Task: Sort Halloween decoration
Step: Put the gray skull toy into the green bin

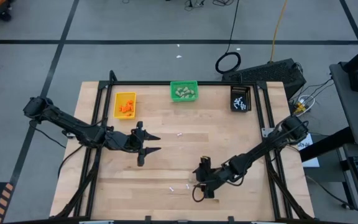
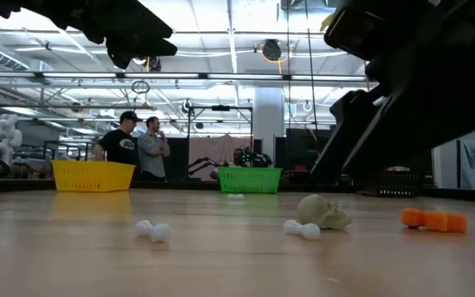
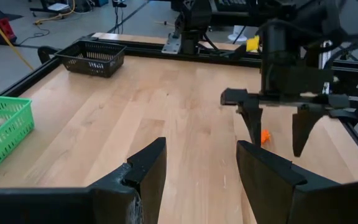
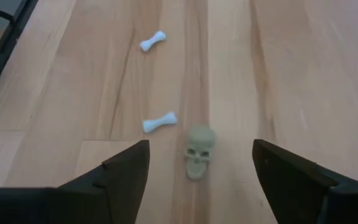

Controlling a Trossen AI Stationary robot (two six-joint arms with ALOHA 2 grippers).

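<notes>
Pale wooden planks make up the table (image 1: 229, 134), framed by black rails, with a workshop hall behind where two people (image 2: 137, 147) stand talking. Along the far edge sit three small bins: a yellow bin (image 1: 125, 104) holding orange bits at about eleven o'clock from the table's middle, a green bin (image 1: 184, 91) with beige lumps at twelve, and a black bin (image 1: 241, 98) with white pieces at one o'clock. The right gripper (image 1: 202, 182) hangs low near the front edge at about six o'clock, its fingers spread wide with nothing between them; just ahead of it on the wood lies a beige skull (image 4: 198, 151), apart from both fingers. A white bone (image 4: 160, 122) lies just beside the skull and a second white bone (image 4: 153, 40) farther off. An orange piece (image 2: 434, 219) rests on the wood near the skull. Another small white piece (image 1: 180, 134) lies alone near the table's middle. The left gripper (image 1: 153, 143) hovers at about nine o'clock, its fingers parted and empty.
</notes>
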